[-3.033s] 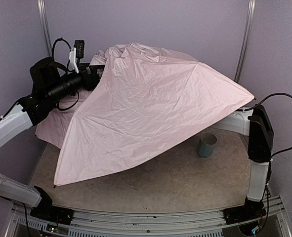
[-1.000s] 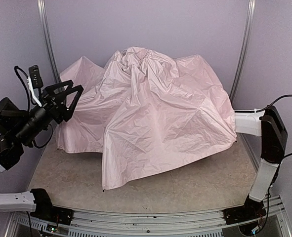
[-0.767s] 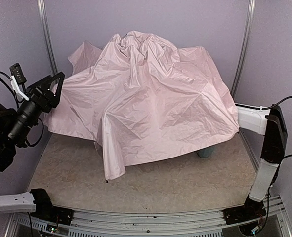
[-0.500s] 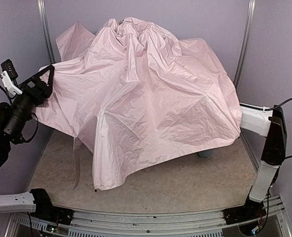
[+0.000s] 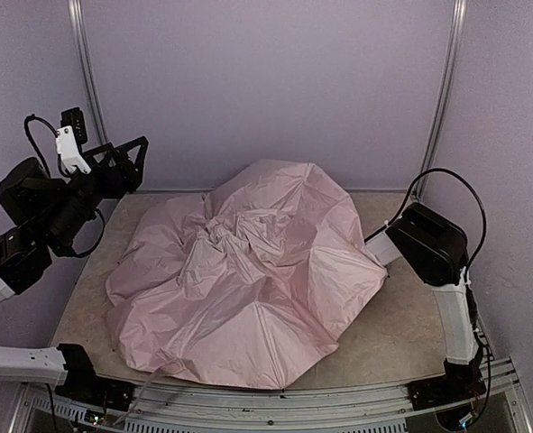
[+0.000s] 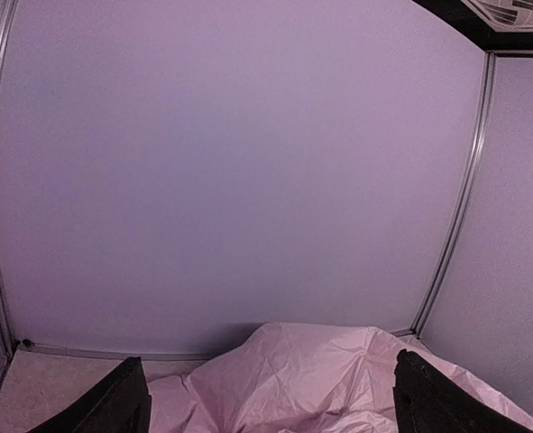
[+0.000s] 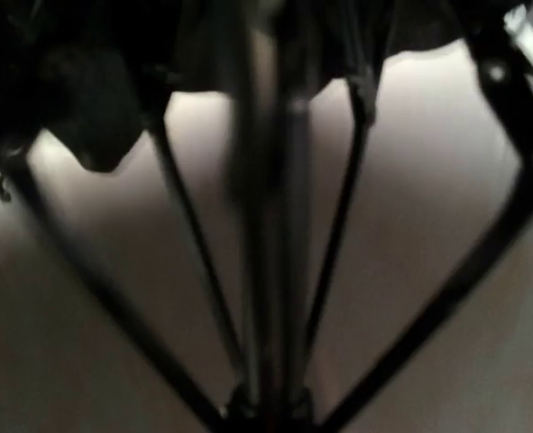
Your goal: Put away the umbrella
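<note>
Umbrella (image 5: 248, 289): canopy slack, pink side up, crumpled peak near centre. It covers most of the table (image 5: 401, 334), and the hem reaches the 6 o'clock edge. Not bundled, not strapped. Handle not in view.

Left gripper (image 5: 142, 161): raised at 10 o'clock, clear of the fabric, jaws wide, nothing between them. Its camera faces the back wall.

Right gripper: reaches under the canopy from 3 o'clock, hidden from above. Wrist view is dark and blurred, showing black ribs (image 7: 185, 262) fanning from the shaft (image 7: 266, 225). Whether it grips anything: most likely yes.

Progress (judged): frame looks collapsed, so early-to-middle. Left to do: gather fabric round the shaft, wrap, fasten, stow. No stowing place in view.
</note>
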Action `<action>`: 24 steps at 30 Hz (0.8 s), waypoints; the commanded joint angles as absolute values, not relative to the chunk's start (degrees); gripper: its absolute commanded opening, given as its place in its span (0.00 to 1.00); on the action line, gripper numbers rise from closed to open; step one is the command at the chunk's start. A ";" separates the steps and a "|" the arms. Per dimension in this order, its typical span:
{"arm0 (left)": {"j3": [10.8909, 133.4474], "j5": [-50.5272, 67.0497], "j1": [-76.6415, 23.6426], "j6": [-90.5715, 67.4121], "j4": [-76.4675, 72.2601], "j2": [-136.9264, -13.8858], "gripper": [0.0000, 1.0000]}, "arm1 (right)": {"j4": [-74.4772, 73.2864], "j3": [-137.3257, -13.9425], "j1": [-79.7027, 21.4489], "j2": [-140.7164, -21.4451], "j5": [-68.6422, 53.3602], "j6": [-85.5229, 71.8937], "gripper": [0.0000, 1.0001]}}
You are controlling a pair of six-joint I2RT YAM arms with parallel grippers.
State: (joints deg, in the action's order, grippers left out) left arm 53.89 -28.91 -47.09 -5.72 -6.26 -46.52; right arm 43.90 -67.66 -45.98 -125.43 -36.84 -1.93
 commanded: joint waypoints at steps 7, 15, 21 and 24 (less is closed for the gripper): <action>56.13 -27.43 -47.37 -3.41 -5.72 -49.31 0.91 | 40.08 -69.51 -45.88 -126.84 -35.22 4.21 0.00; 54.91 -27.61 -47.37 -2.87 -5.36 -47.88 0.91 | 15.78 -78.50 -45.87 -113.72 -28.73 9.82 0.00; 53.15 -26.44 -47.29 -1.82 -6.25 -45.23 0.91 | -15.50 -93.17 -45.93 -104.99 -16.64 14.62 0.00; 52.19 -22.04 -47.29 -0.55 -6.82 -44.29 0.91 | -27.91 -101.00 -45.89 -103.56 -13.89 16.72 0.00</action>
State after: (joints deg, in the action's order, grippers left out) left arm 53.71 -26.74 -47.09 -2.74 -5.61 -45.50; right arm -7.31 -92.03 -45.60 -108.14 -20.45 12.47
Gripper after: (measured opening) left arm 0.913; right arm 0.157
